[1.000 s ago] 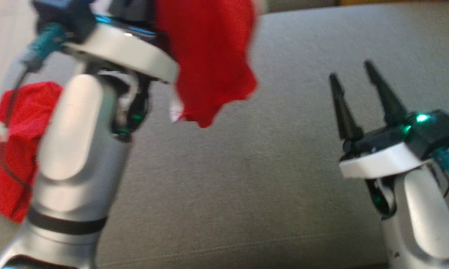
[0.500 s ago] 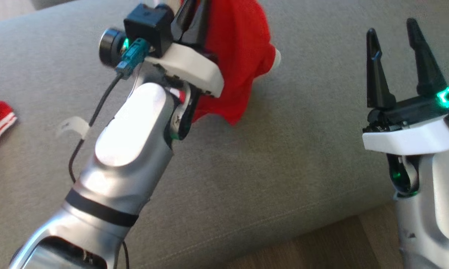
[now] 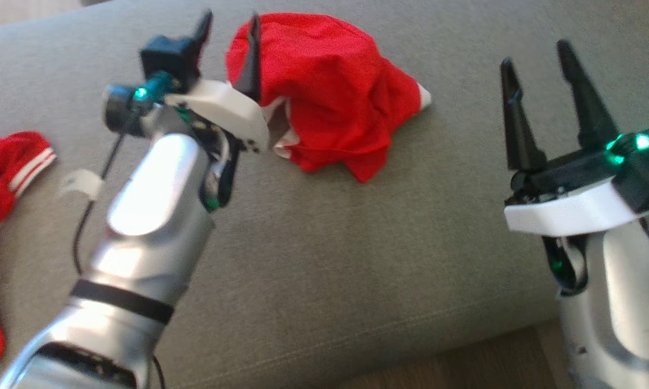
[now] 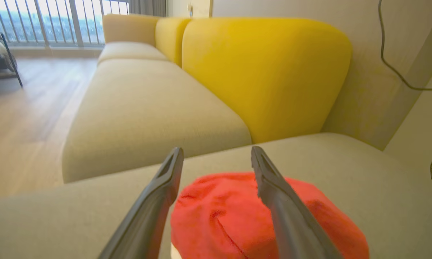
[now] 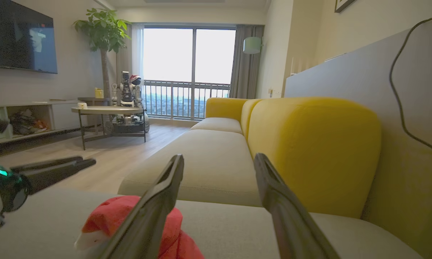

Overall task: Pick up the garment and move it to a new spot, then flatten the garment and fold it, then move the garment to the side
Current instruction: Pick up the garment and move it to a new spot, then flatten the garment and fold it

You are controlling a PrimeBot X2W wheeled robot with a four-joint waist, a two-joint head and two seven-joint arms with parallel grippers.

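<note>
Garment crumpled on sofa, toward far edge. Left pincer released, empty, at garment's left side. Right pincer spread, empty, well apart. Relocation seemingly done; flattening next: needs both pincers on opposite hems, pulling outward.

crumpled red garment on grey seat behind the wide-open right hand, yellow cushion beyond
</note>
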